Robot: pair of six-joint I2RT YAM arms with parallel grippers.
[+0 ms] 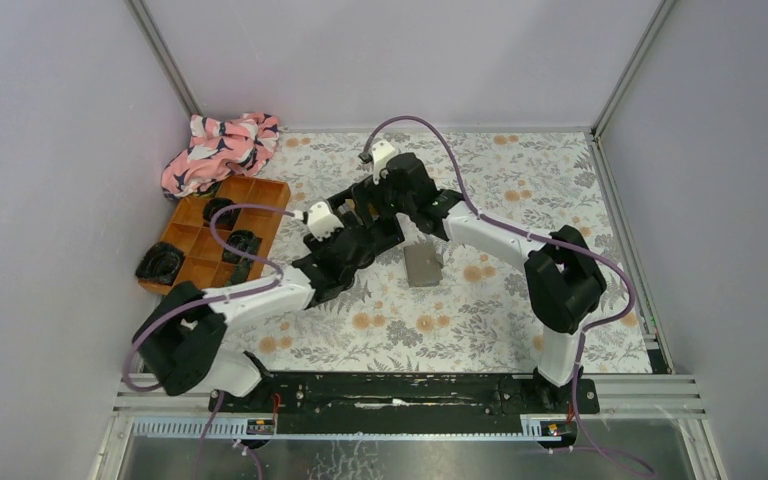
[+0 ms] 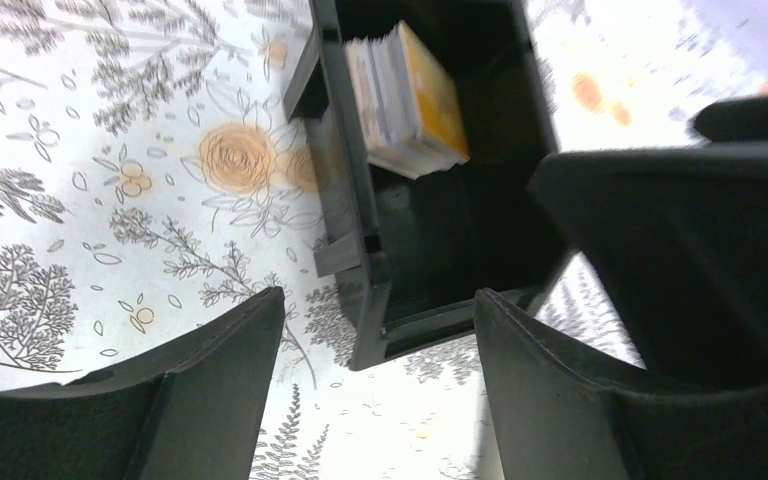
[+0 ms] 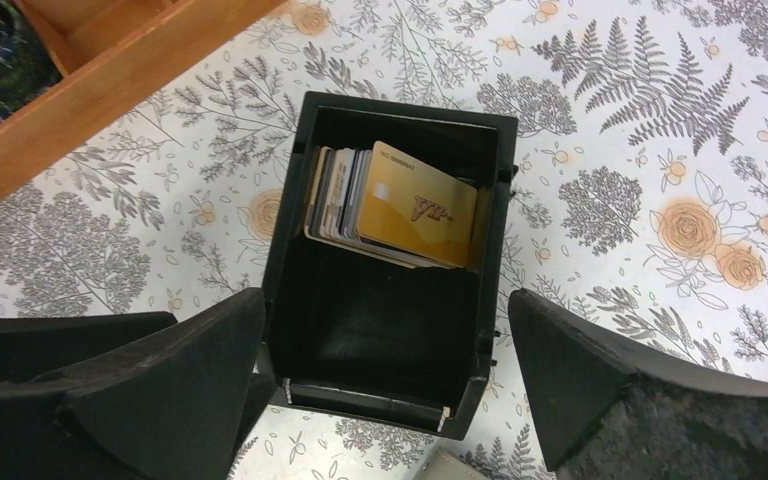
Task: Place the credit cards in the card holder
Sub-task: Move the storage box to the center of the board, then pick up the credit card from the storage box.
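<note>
The right fingers (image 3: 180,380) are spread wide at the near end of the black tray (image 3: 295,190), one on each side and pinching nothing. The left fingers (image 2: 220,370) are also spread and empty over a corner of the same tray. Inside it the credit cards (image 3: 400,205) lean in a stack against the far wall, a gold one on top, hemmed in by the tray's walls. The grey card holder (image 1: 423,265) lies flat on the floral desk (image 1: 560,180) just beside the tray, while an orange compartment tray (image 1: 265,200) and a pink cloth (image 1: 222,150) sit off to the left.

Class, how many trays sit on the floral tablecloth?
2. An orange compartment tray at the table's left edge; a black square plastic tray mid-table, holding stacked credit cards. More may be hidden.
</note>
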